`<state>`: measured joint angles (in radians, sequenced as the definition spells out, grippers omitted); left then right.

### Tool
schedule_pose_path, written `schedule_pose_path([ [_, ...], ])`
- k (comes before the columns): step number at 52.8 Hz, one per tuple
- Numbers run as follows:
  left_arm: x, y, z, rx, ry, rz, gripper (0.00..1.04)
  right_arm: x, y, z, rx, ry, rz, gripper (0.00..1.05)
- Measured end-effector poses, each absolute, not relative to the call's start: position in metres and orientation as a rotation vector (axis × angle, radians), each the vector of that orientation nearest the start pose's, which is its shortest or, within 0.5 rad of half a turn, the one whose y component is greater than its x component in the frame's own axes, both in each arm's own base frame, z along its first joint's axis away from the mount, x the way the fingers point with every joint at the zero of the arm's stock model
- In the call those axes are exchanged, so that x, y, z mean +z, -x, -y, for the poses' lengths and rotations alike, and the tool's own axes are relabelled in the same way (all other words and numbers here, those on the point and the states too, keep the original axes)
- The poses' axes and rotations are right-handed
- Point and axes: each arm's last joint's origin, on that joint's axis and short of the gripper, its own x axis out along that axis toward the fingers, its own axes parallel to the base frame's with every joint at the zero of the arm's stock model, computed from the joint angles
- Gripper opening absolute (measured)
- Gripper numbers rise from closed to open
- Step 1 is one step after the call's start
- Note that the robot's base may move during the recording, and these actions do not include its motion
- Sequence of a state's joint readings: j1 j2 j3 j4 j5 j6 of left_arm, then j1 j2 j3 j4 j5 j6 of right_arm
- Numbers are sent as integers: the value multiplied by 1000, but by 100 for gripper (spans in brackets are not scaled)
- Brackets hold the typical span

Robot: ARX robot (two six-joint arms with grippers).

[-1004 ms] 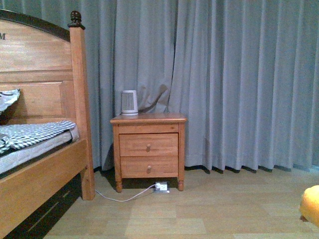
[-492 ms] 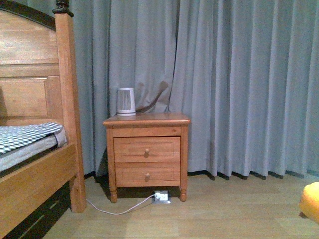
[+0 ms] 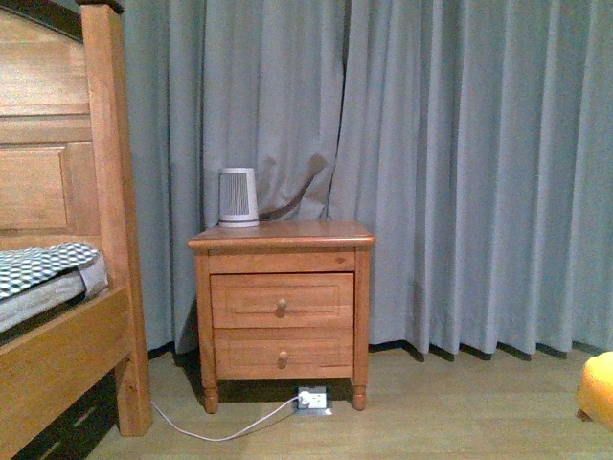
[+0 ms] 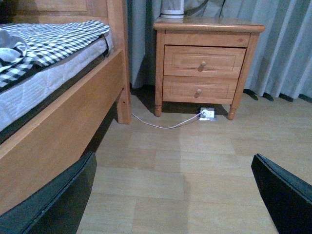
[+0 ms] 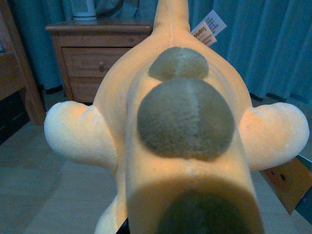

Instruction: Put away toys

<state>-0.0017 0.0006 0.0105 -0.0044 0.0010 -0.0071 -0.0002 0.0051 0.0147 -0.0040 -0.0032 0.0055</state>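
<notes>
The yellow-orange plush toy (image 5: 180, 122) fills the right wrist view, with grey-brown round patches down its middle, stubby limbs to either side and a white label near its far end. My right gripper is shut on the plush toy; its fingers are hidden under the plush. A yellow edge of the plush toy (image 3: 598, 388) shows at the front view's lower right. My left gripper (image 4: 175, 195) is open and empty above the bare wooden floor, its dark fingers (image 4: 58, 200) wide apart.
A wooden nightstand (image 3: 282, 297) with two drawers stands against grey curtains, a white device (image 3: 238, 197) on top. A power strip and white cable (image 3: 311, 398) lie under it. A wooden bed (image 3: 57, 287) with checkered bedding is at the left.
The front view has shifted: the nightstand and bed post now sit further left-of-frame and larger, and less of the bed shows. The plush edge stays at the lower right.
</notes>
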Motion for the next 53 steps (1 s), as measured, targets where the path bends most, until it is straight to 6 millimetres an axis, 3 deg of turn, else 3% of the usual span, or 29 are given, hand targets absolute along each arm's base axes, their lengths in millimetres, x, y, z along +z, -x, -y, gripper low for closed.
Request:
schedule_pose_path([
  [53, 167, -97, 0, -2, 7, 6, 98, 168, -97, 0, 3, -6, 5, 7],
])
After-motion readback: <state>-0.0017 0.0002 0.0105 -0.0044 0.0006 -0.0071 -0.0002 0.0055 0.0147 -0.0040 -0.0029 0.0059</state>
